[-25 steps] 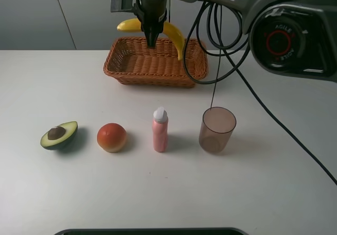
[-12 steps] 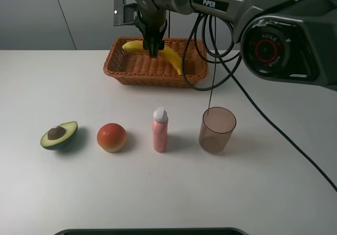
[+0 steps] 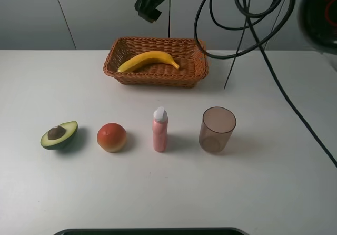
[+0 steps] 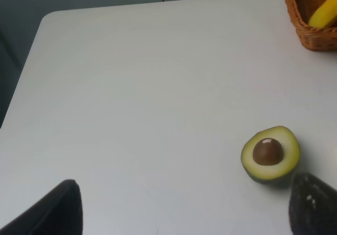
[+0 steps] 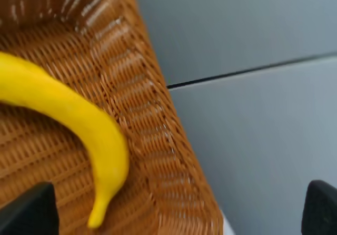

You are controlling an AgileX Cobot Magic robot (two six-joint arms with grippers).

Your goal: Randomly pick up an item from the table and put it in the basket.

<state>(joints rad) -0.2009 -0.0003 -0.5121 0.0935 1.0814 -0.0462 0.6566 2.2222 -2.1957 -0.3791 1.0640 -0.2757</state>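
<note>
Spotter: From the high camera, the banana (image 3: pixel 148 60) lies lengthwise inside the wicker basket (image 3: pixel 152 79). Your right jaws hang well above it; from there I cannot tell how they stand.
Operator: So what can bite me?
Spotter: The black cables (image 3: pixel 210 50) loop just beside the basket's right end. A sideways swing could hook the rim and drag it across the bench (image 3: pixel 274 182).
Operator: Left wrist?
Spotter: Your left jaws stand wide apart and empty over bare bench, with the halved avocado (image 4: pixel 270 154) near one of them. Drop straight down there and you would likely clip it.
Operator: Right wrist?
Spotter: Blurred, but the right jaws are apart with nothing gripped, and the banana rests on the weave below. If you close them low in the basket, you could lift it out.
</note>
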